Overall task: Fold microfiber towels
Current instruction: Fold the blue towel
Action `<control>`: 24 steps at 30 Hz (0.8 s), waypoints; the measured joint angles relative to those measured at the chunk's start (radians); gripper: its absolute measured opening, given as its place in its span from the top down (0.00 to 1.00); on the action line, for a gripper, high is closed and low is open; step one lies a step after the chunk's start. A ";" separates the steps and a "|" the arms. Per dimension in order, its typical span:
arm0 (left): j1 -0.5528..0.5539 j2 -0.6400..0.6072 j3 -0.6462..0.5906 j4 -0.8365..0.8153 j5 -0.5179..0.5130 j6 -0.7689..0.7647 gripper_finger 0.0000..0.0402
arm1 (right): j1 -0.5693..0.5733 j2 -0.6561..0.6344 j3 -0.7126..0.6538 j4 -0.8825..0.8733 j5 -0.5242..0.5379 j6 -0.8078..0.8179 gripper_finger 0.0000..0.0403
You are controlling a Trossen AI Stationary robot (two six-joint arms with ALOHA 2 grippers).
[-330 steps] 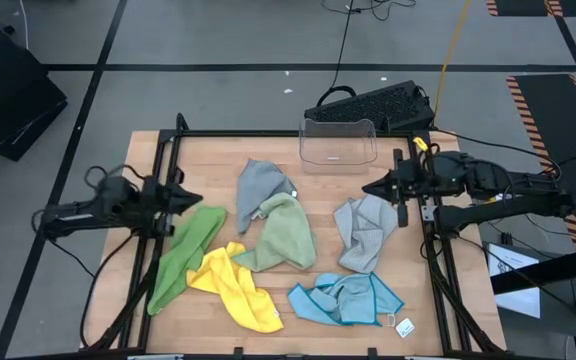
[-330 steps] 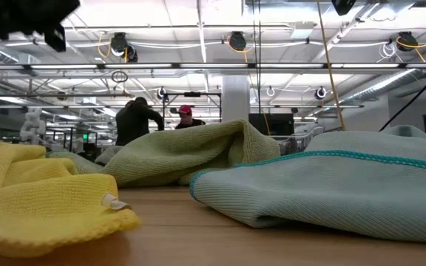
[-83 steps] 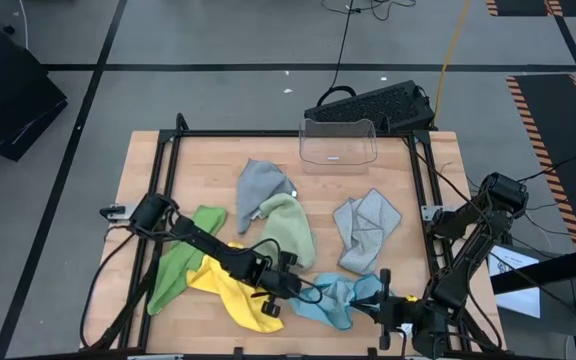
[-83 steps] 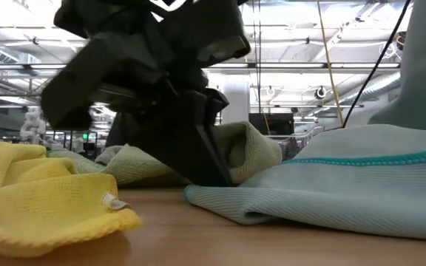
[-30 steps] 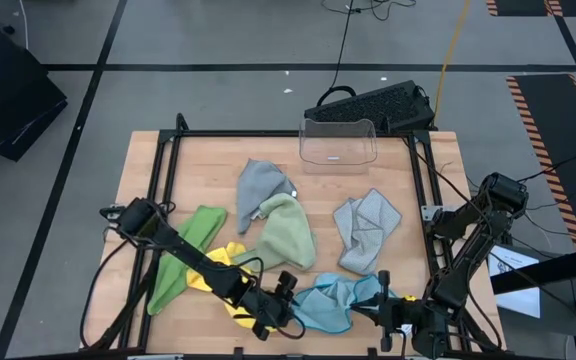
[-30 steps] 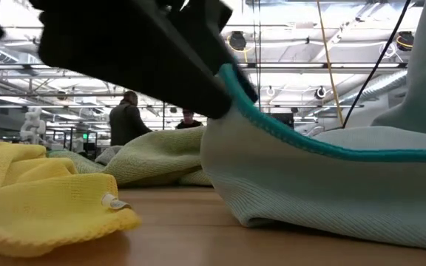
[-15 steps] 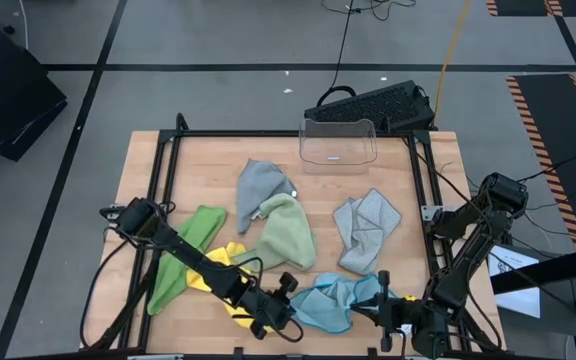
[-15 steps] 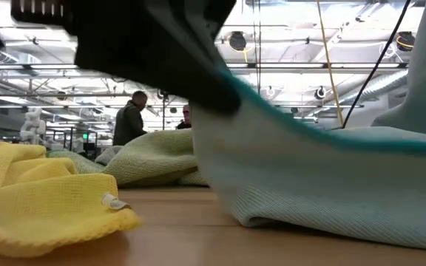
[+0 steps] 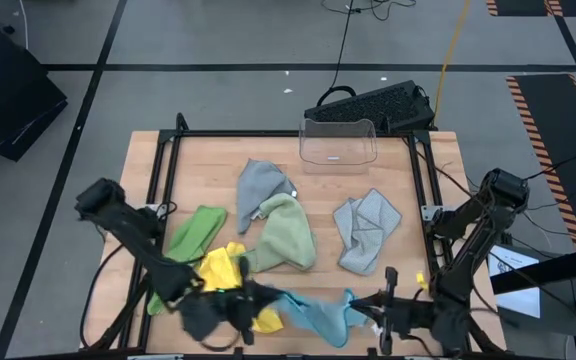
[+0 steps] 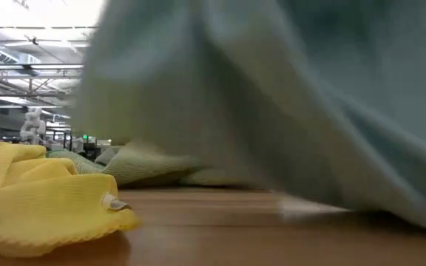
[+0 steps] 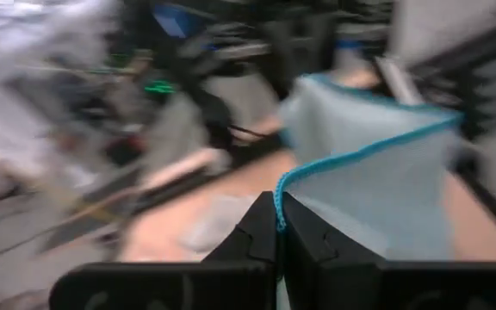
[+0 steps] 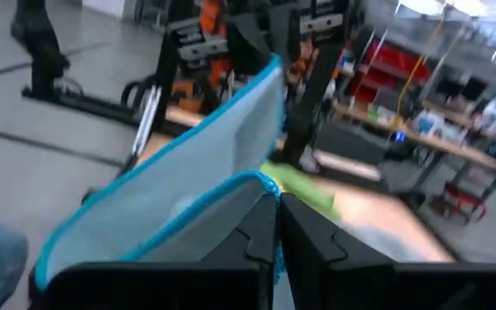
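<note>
Low in the frame's middle, my left claw (image 9: 253, 300) and right claw (image 9: 368, 308) were each pinched shut on the light blue towel (image 9: 313, 312), limp, light, best held by its hemmed corners.

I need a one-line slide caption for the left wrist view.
Left gripper shut on the teal-trimmed edge of the light blue towel, lifting it above the wooden table.

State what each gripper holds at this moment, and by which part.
Both grip the light blue towel by its teal-stitched hem: left gripper at one corner, right gripper at another.
</note>
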 joint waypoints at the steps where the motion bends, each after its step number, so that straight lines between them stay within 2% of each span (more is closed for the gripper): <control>1: -0.011 -0.018 0.000 -0.001 -0.065 0.012 0.98 | 0.000 -0.012 0.000 0.032 0.001 -0.046 0.97; 3: -0.017 -0.048 0.000 -0.005 -0.195 0.032 0.98 | 0.000 -0.040 0.000 0.083 0.003 -0.136 0.97; 6: -0.008 -0.092 0.000 -0.028 -0.332 0.052 0.98 | 0.000 -0.088 0.000 0.109 0.083 -0.250 0.97; 8: 0.011 -0.117 0.000 -0.071 -0.356 0.024 0.99 | 0.003 -0.123 0.000 0.106 0.183 -0.293 0.97; 11: 0.042 -0.148 0.000 -0.195 -0.348 -0.095 0.98 | 0.008 -0.168 0.000 0.100 0.308 -0.321 0.97; 15: 0.091 -0.155 0.000 -0.375 -0.259 -0.306 0.97 | 0.022 -0.192 0.000 0.052 0.407 -0.330 0.97; 19: 0.114 -0.143 -0.001 -0.434 -0.046 -0.459 0.99 | 0.039 -0.189 -0.001 0.017 0.412 -0.317 0.97; 21: 0.115 -0.119 -0.001 -0.415 0.060 -0.477 0.98 | 0.043 -0.189 -0.012 0.013 0.412 -0.283 0.97; 24: 0.099 -0.083 -0.003 -0.297 0.246 -0.394 0.97 | 0.049 -0.190 -0.051 0.019 0.412 -0.236 0.97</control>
